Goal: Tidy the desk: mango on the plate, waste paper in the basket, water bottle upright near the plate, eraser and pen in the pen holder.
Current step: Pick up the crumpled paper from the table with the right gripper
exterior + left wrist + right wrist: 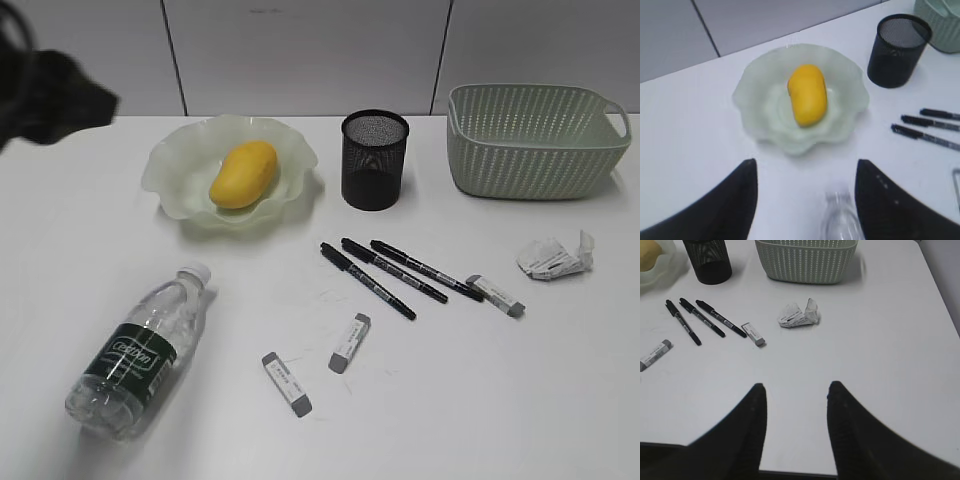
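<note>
The yellow mango (243, 174) lies in the pale-green ruffled plate (180, 158); it also shows in the left wrist view (808, 94). The water bottle (135, 352) lies on its side at the front left of the white desk (480, 400). Three black pens (385, 270) and three erasers (349, 342) lie mid-desk. The waste paper (555, 256) lies in front of the green basket (535, 140). The black pen holder (374, 159) stands beside the plate. My left gripper (805, 170) is open above the bottle's cap (839, 197). My right gripper (796, 390) is open and empty over the front right edge.
Part of the left arm (45, 90) shows dark and blurred at the upper left of the exterior view. A tiled wall (300, 50) stands behind the desk. The desk's right edge (940, 295) runs close past the basket.
</note>
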Controlling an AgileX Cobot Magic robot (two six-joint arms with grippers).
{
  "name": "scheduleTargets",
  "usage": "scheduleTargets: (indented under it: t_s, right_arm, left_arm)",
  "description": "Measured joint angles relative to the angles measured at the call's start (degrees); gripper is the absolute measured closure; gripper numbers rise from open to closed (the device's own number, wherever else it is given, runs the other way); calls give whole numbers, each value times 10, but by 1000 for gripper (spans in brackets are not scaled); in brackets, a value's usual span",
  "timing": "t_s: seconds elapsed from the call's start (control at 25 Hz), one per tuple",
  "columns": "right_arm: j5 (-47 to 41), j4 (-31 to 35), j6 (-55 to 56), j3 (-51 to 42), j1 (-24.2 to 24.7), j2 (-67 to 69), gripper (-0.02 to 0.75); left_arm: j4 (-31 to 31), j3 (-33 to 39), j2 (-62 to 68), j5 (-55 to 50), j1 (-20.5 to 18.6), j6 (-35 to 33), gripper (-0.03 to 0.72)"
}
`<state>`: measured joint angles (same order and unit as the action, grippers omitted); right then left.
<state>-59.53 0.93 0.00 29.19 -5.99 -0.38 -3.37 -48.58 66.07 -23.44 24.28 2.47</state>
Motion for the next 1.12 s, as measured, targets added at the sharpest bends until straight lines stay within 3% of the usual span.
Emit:
scheduleTargets:
  t_s: [0.2,0.4,0.72,0.88,1.12]
  right_arm:
    - [0,0,0,0,0,0,405]
    - [0,6,3,0,0,0,405]
    - [32,13,-17,11,0,54,405]
    - [132,18,-22,13,0,213,384]
    - [290,9,12,64,2,621,237]
  left_arm:
    - [2,99,-329,-199,0,1,176]
    - [-2,130,-561,-357,0,34,152]
    - [-1,176,-664,-377,0,45,150]
    - [-1,177,-664,-374,0,47,150]
    - [-1,177,-664,-374,0,48,156]
